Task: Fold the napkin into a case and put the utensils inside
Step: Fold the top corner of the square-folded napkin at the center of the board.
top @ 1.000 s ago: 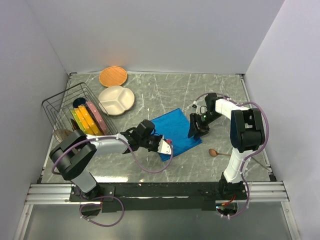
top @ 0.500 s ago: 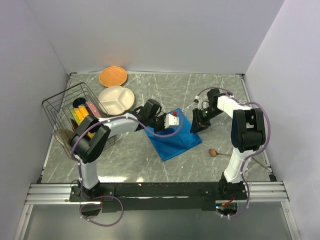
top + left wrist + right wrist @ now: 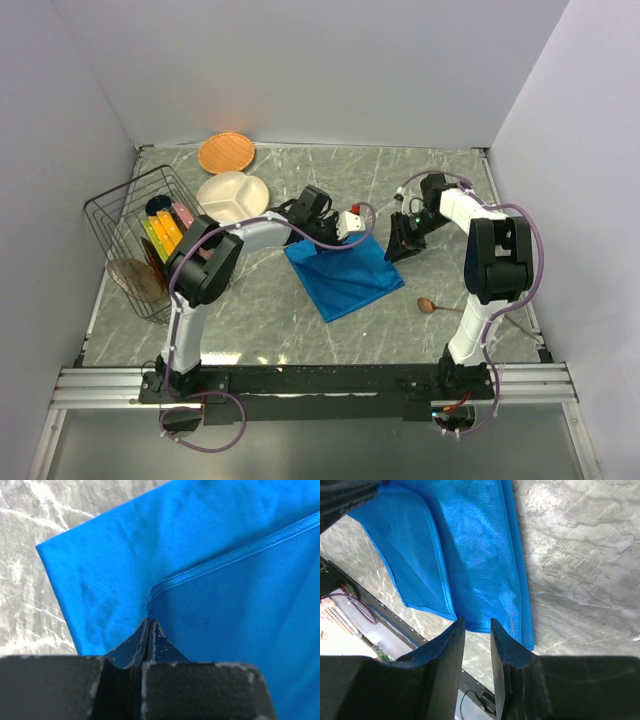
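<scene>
Folding looks well under way: the napkin (image 3: 345, 278) lies on the tabletop (image 3: 270, 325), one hemmed corner pinched in the closed left gripper (image 3: 149, 625). The right gripper (image 3: 477, 630) hovers parted and empty over its edge. The wooden spoon (image 3: 427, 305) lies outside, unplaced.

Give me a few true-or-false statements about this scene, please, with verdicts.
1. The left gripper is shut on the napkin's hem. True.
2. The right gripper holds the spoon. False: it is open, by the napkin's edge; the spoon lies on the table.
3. The napkin is partly doubled over. True.
4. The orange plate stands in the rack. False: it lies on the table, behind the white plate.
</scene>
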